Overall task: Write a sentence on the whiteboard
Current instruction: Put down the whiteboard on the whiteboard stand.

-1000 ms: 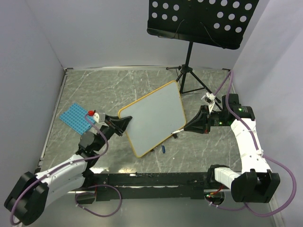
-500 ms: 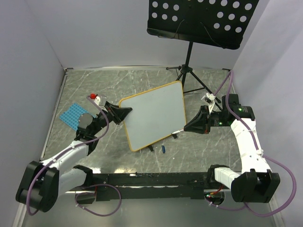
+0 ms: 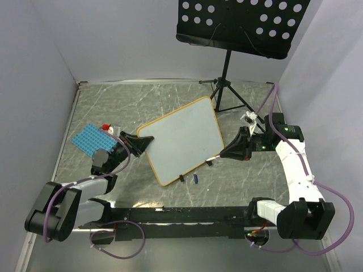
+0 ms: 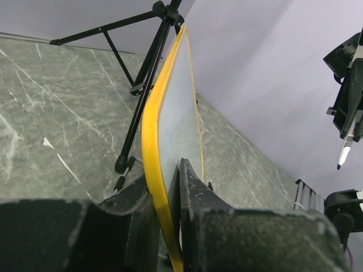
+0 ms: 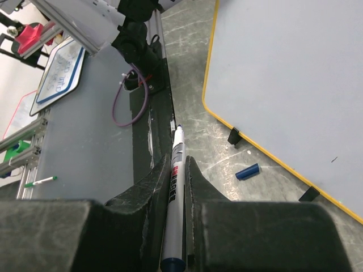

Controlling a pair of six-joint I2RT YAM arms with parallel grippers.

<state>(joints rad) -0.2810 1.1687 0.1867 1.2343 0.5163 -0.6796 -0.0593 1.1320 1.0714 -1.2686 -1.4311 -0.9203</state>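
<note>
The whiteboard (image 3: 182, 139), white with a thin orange-yellow frame, stands tilted on small black clip feet in the middle of the table. My left gripper (image 3: 142, 144) is shut on its left edge, and the left wrist view shows the yellow rim (image 4: 153, 127) pinched between the jaws of the left gripper (image 4: 168, 190). To the board's right, my right gripper (image 3: 228, 152) is shut on a white marker (image 5: 177, 181) with a blue end. Its uncapped tip points at the board's lower right edge without touching it. The board's face (image 5: 283, 73) has a short dark pen stroke on it; the sentence is out of view.
A blue marker cap (image 3: 194, 179) lies on the table just below the board. A black perforated music stand (image 3: 244, 25) on a tripod (image 3: 228, 99) stands behind it. A blue perforated mat (image 3: 89, 140) lies at the left. Grey walls close in both sides.
My left arm has swung its elbow up and right, carrying the board's held edge slightly left and turning the board a little. The right arm and marker have stayed put.
</note>
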